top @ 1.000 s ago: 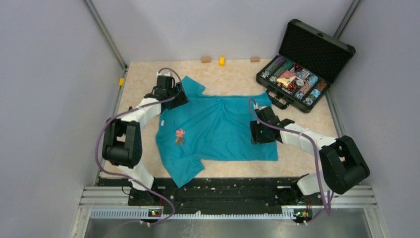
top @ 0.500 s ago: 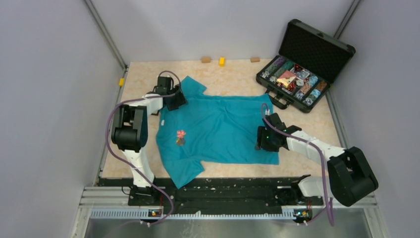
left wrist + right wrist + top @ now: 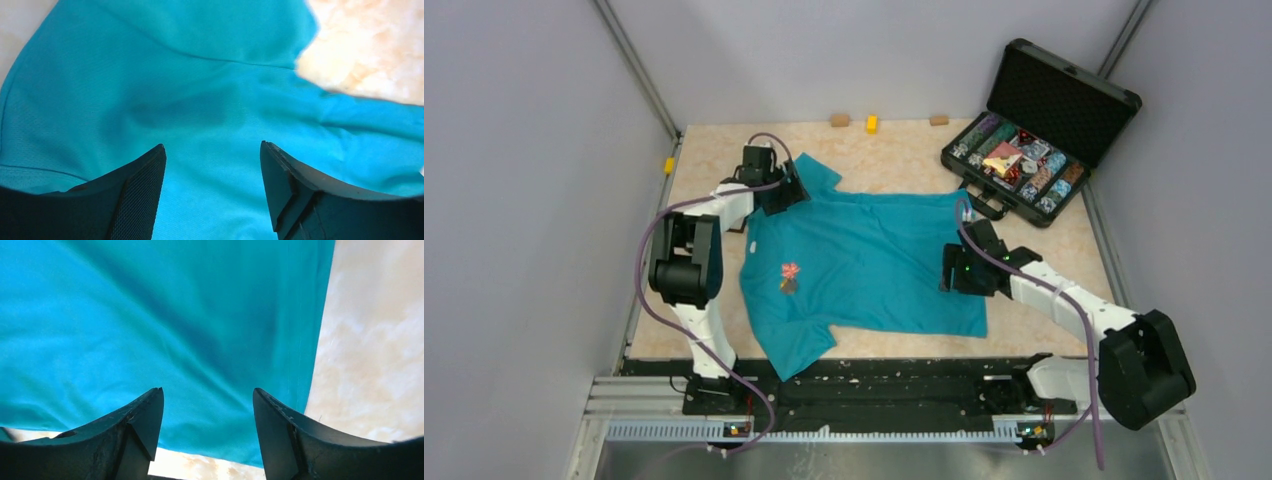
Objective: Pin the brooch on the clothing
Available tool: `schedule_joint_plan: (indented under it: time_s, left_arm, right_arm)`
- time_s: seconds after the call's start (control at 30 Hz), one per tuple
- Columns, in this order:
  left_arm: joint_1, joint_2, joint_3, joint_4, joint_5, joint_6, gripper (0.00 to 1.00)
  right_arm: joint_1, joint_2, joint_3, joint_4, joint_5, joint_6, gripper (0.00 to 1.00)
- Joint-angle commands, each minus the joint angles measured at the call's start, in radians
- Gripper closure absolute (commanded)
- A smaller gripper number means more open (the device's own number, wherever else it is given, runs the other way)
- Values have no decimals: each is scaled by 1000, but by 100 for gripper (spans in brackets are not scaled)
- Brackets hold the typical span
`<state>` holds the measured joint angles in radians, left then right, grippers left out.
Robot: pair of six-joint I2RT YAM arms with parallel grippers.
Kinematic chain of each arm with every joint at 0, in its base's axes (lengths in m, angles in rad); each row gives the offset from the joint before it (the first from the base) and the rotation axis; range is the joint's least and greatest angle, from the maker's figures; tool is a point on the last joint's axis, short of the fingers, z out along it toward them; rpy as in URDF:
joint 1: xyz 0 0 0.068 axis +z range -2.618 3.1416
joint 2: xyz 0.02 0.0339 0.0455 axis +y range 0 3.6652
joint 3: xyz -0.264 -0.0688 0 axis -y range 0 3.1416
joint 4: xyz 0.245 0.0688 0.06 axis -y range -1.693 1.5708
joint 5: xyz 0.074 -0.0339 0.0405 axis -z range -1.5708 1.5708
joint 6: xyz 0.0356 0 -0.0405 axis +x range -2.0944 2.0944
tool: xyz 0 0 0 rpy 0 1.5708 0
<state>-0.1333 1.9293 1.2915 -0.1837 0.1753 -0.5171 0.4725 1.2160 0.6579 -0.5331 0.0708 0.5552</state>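
Observation:
The teal-blue T-shirt (image 3: 874, 260) lies flat on the table. The tiny pink-red brooch (image 3: 789, 276) with a brownish lower part sits on the shirt's left chest area. My left gripper (image 3: 786, 193) is open just above the shirt's far left sleeve; the left wrist view shows teal fabric (image 3: 210, 110) between its spread fingers. My right gripper (image 3: 952, 278) is open over the shirt's right hem; the right wrist view shows the fabric (image 3: 190, 340) and its hem edge between the fingers. Neither holds anything.
An open black case (image 3: 1034, 135) of multicoloured trinkets stands at the back right. Small blocks (image 3: 872, 123) lie along the far edge and a yellow one (image 3: 669, 165) at the left. Grey walls close in the table (image 3: 1044, 250).
My right gripper moved from the shirt's right middle toward the near right hem, then slightly back. My left arm shifted a little, its gripper staying at the far sleeve.

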Motion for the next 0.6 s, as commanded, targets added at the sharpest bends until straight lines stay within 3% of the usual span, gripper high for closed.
schedule_joint_plan:
  time_s: [0.0,0.07,0.3,0.53,0.57]
  left_arm:
    - [-37,-168,103,-25,7,45,26]
    - [-37,-244,108,-43,1,48,19]
    - [-35,-611,14,-126,-214,127,15]
    - [-25,-961,-123,-264,-334,287,9]
    - [-26,-997,-157,-274,-356,303,9]
  right_arm:
    - [-30,-51,141,53,98,-125,32]
    - [-66,-59,179,79,106,-174,30]
    - [-184,-162,273,173,127,-302,30]
    - [-184,-376,180,332,228,-370,26]
    - [-184,-410,154,354,231,-374,20]
